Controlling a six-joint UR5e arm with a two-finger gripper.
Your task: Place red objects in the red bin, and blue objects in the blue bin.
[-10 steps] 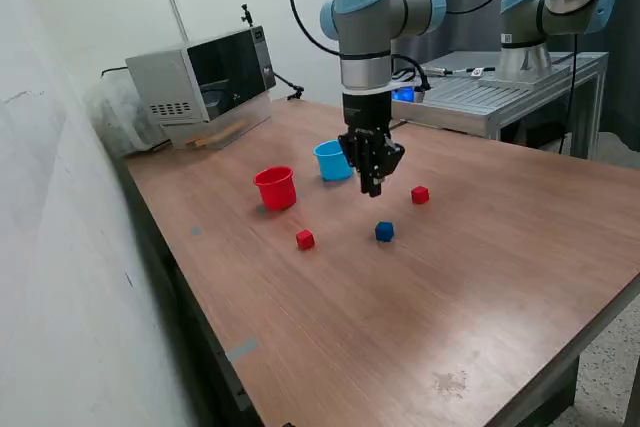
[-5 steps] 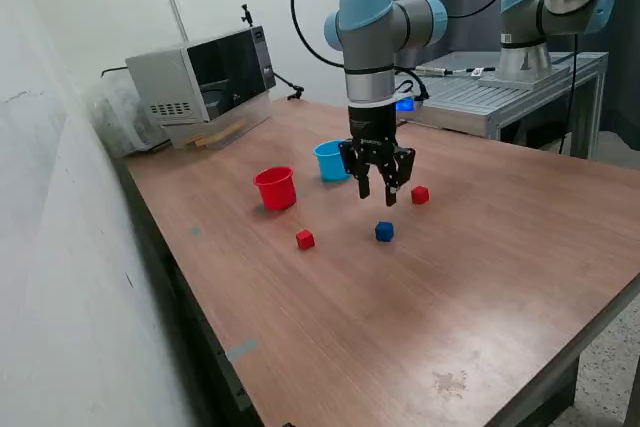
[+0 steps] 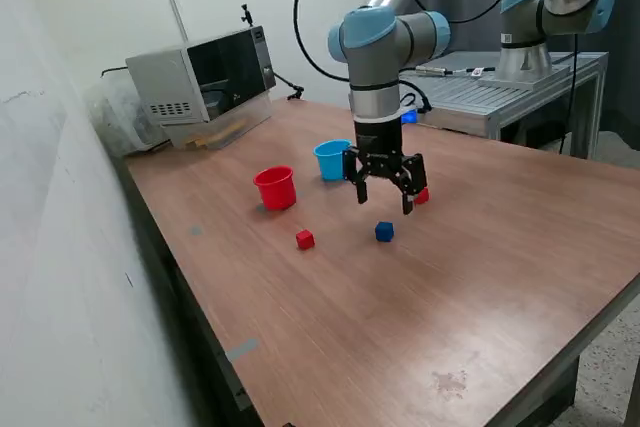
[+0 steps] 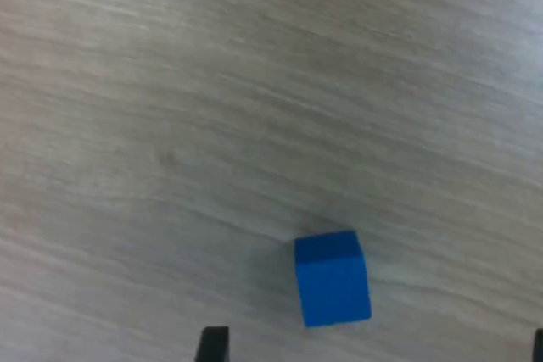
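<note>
My gripper (image 3: 384,197) hangs open and empty above the table, just over one dark-blue cube (image 3: 384,232). That cube (image 4: 332,278) lies on the wood between my two fingertips in the wrist view. One red cube (image 3: 305,239) lies toward the exterior view's left. A second red cube (image 3: 422,195) is partly hidden behind my finger. The red cup (image 3: 275,187) and the light-blue cup (image 3: 331,159) stand upright side by side behind the cubes. Only one blue cube shows.
A microwave (image 3: 200,75) stands at the back of the wooden table (image 3: 450,307) at the exterior view's left. A second robot arm (image 3: 550,7) stands on a metal bench (image 3: 500,97) at the back on the exterior view's right.
The gripper has opened and turned, and has shifted toward the exterior view's right and down, over the blue cube. The cubes and cups have not moved.
</note>
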